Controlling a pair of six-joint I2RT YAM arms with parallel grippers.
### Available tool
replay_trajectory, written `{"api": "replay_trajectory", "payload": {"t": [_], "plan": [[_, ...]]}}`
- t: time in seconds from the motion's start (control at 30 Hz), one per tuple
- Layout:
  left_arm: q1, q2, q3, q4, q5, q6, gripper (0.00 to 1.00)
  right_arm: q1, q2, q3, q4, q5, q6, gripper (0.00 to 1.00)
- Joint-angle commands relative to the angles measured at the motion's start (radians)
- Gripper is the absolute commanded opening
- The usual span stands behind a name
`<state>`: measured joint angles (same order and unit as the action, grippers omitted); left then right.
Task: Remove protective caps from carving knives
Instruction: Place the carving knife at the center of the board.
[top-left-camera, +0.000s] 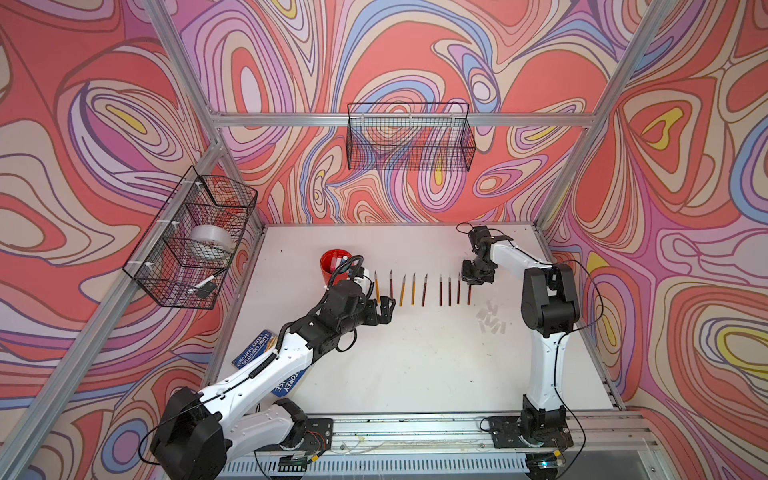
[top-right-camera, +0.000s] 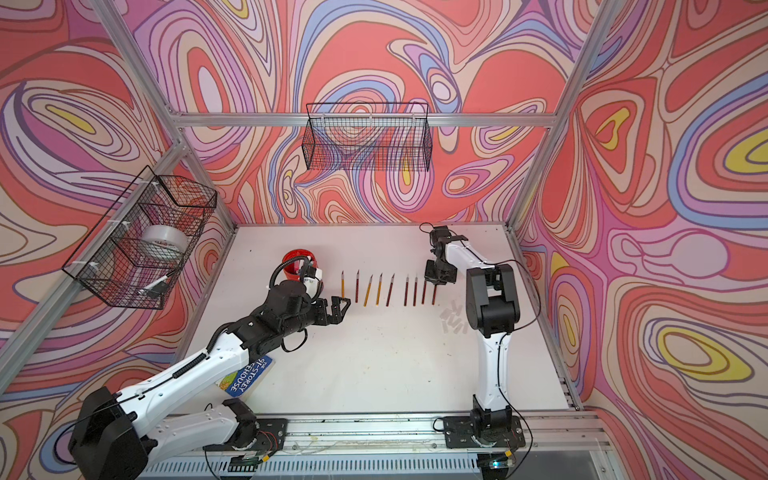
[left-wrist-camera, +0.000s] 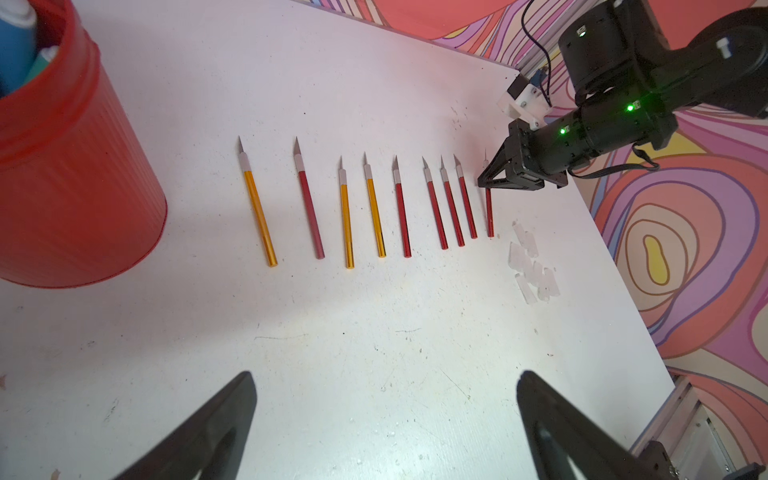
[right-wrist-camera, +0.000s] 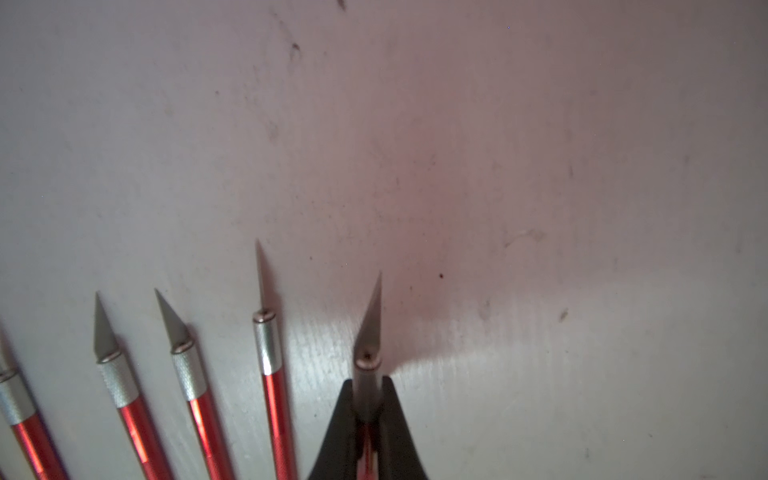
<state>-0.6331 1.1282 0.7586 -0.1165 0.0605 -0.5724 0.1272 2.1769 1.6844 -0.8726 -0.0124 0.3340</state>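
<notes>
Top views: nine carving knives (top-left-camera: 424, 291) lie in a row across the middle of the counter (top-left-camera: 415, 365), blades toward the back wall. A wide bare strip runs from the row to the near rail, with a narrower one behind it to the back edge. The protective caps (top-left-camera: 490, 319) are in a loose pile just right of the row, near the right arm's upright link and the right edge. A red cup (top-left-camera: 334, 266) stands at the row's left end. A book (top-left-camera: 253, 345) lies at the left edge under the left arm.

The left arm is stretched low from the near-left corner. The left end effector (top-left-camera: 390, 311) is gaping wide at the leftmost knife's butt; it is well above the counter, not touching the knife. The right arm stands up from the rail and folds over, so the right end effector (top-left-camera: 471, 284) points down onto the end knife (top-left-camera: 469, 297) at the row's right.

Left wrist: its fingers (left-wrist-camera: 232, 415) are spread, with only counter between them. All nine blades are bare, and the caps (left-wrist-camera: 534, 266) lie apart from the knives. The right end effector (left-wrist-camera: 488, 183) pinches the end knife (left-wrist-camera: 489, 216) near its collar.

Right wrist: the right end effector (right-wrist-camera: 368, 390) is clamped on the end knife's (right-wrist-camera: 368, 332) collar, and the bare blade sticks out past the tips. Red-handled neighbours lie alongside, with open counter ahead. Whether the knife is lifted or resting can't be told.
</notes>
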Motion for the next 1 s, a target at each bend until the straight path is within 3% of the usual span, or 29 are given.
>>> {"api": "replay_trajectory", "payload": {"t": [0.0,0.17,0.37,0.6,0.97], "plan": [[0.010,0.008,-0.005,-0.011,0.012,-0.006,1.00,-0.009,0.037,0.005,-0.005,0.000,0.000,0.00],[0.015,0.011,-0.006,-0.011,0.018,-0.009,1.00,-0.011,0.040,-0.008,0.006,-0.010,0.005,0.00],[0.020,0.015,-0.008,-0.010,0.023,-0.014,1.00,-0.015,0.045,-0.021,0.008,-0.015,0.006,0.13],[0.026,0.022,-0.005,-0.008,0.028,-0.019,1.00,-0.017,0.044,-0.050,0.021,-0.027,0.012,0.21],[0.032,0.032,0.004,-0.014,0.042,-0.030,1.00,-0.020,0.021,-0.096,0.044,-0.057,0.019,0.26]]}}
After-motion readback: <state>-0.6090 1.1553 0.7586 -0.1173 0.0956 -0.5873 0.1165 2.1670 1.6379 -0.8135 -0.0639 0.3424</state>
